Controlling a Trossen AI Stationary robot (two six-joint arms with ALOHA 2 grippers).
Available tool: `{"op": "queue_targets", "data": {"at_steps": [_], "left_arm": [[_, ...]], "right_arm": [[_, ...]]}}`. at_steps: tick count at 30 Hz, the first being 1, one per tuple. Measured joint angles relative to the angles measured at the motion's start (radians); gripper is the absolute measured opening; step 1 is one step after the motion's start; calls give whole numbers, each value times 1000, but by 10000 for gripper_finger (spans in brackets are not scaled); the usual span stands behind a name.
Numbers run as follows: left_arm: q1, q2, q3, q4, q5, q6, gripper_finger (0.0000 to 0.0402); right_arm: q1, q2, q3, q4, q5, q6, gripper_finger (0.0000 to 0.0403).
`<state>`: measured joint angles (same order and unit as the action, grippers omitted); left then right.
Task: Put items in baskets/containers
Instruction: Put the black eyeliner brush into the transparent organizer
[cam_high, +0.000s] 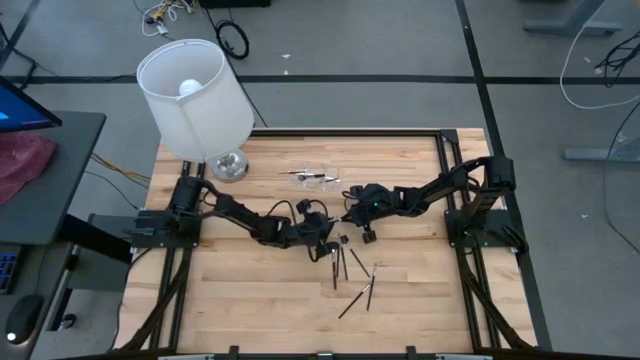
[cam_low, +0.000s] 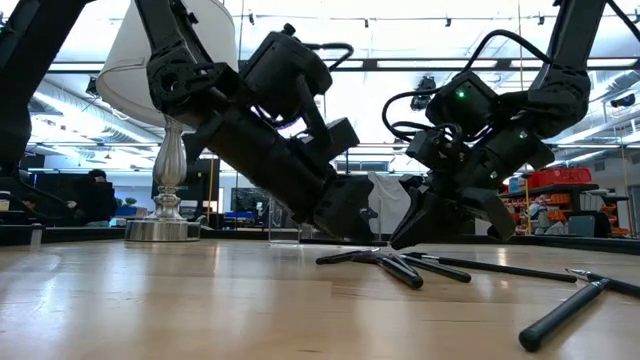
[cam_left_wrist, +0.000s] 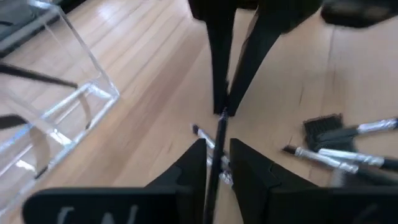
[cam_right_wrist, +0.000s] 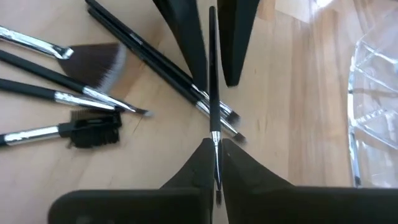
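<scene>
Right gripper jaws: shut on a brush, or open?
Shut on a brush. In the right wrist view the right gripper has its jaws pinched on one thin makeup brush, with no gap visible.

No text, label, brand, number or sign can be read in any of the views; pale marks show on the dark bar of the left gripper's mount just below its fingers, too blurred to make out as letters; the shelves and red bins in the room behind the light wooden table carry nothing legible.
</scene>
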<state>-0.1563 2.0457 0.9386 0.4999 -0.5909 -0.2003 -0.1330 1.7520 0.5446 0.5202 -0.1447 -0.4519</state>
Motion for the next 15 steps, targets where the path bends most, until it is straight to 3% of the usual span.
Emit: {"op": "queue_targets", "data": {"at_steps": [4,7,12,15], "left_arm": [[-17,-64,0,-51,-1,3,99],[-34,-139,0,-136,-57,29,111],[-55,-285,0,-289,-151,89,117],[-56,-361,0,-385,-186,92,116]], "right_arm": [[0,-9,0,-18,49,-1,14],[0,-54,0,-61,78,-1,14],[18,-230,5,-187,163,-13,14],[59,-361,45,-344,264,-100,13]]}}
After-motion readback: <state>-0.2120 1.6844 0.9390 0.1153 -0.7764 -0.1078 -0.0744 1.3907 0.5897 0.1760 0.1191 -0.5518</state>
